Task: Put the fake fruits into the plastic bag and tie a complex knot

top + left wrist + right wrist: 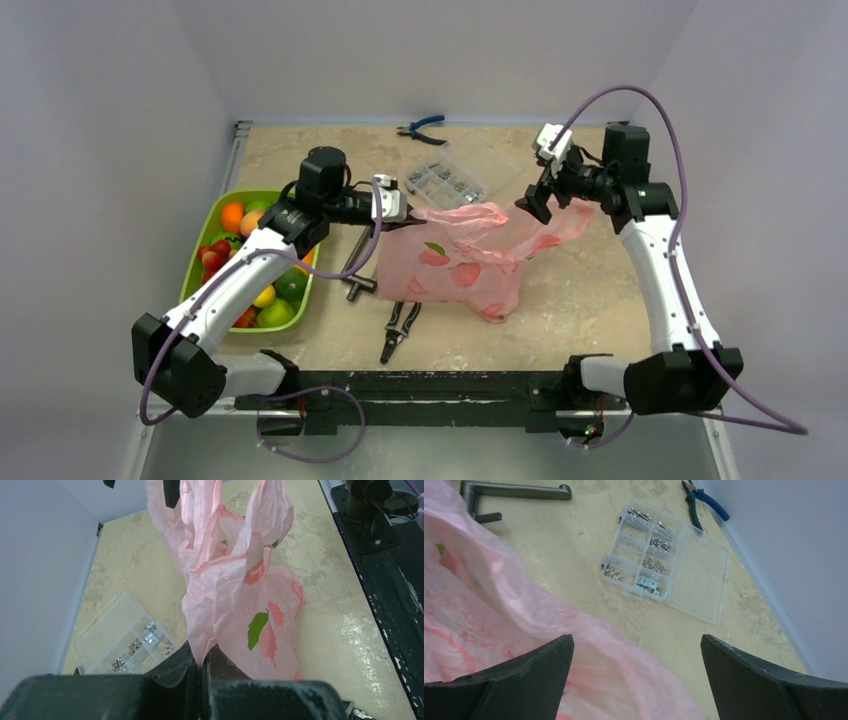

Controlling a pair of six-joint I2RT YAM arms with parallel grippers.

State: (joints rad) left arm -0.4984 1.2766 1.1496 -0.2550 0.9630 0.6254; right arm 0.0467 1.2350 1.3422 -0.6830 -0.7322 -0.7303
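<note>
The pink plastic bag [468, 258] is stretched up over the middle of the table, printed with red and green shapes. My left gripper [398, 206] is shut on a pinch of its left edge; in the left wrist view the film [235, 600] runs straight into the closed gripper [202, 666]. My right gripper [536, 200] stands open at the bag's right tail, holding nothing. In the right wrist view its gripper [636, 642] hangs wide above the bag [484, 615]. The fake fruits [262, 285] lie in the lime-green tray [196, 262] at the left. No knot shows.
A clear parts box [450, 180] and blue-handled pliers [422, 128] lie at the back. A dark handle tool [355, 270] and black pliers [398, 330] lie left of and in front of the bag. White walls close in on three sides.
</note>
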